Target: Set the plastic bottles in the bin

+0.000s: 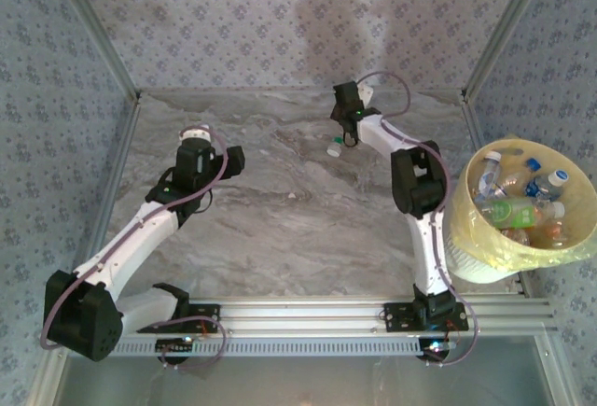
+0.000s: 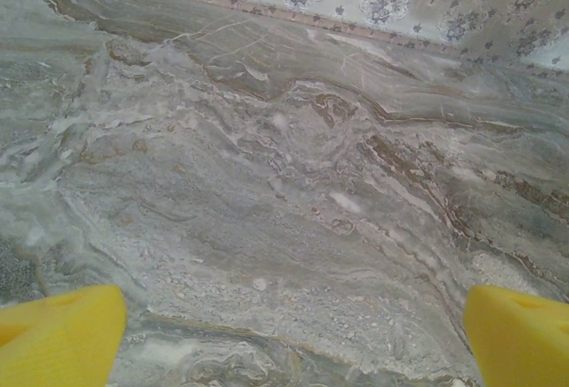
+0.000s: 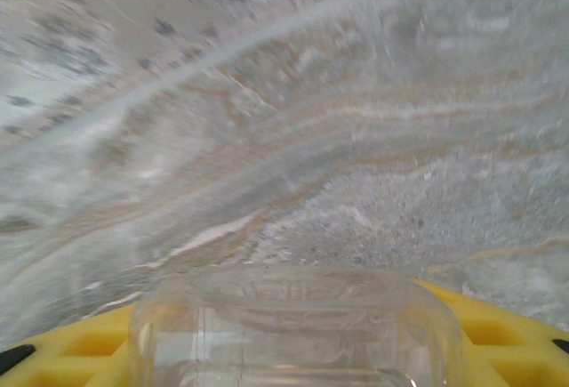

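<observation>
Top external view is showing the right arm reaching out over the far middle of the marble-patterned bench. The right jaws are gripping one small clear bottle, which is showing a pale end with a touch of green. Whether that bottle is resting on the bench or hanging just above it, I cannot tell.

Right wrist view is showing the same bottle up close. Its clear, ribbed body is sitting between the two yellow fingers, which are pressing in on either side of it. The bench beyond is looking smeared, while the bottle itself is staying sharp.

At the right side of the top view, the pale-yellow bin is standing just beside the right arm's elbow and well apart from the gripped bottle. Several bottles are lying heaped inside it, showing blue and white caps and green and orange labels.

The left arm is bending over the left half of the bench. In the left wrist view the left jaws are standing wide open. Their yellow fingers are sitting in the two bottom corners, with bare marble between them. A flowered wall is closing off the back of the bench.
</observation>
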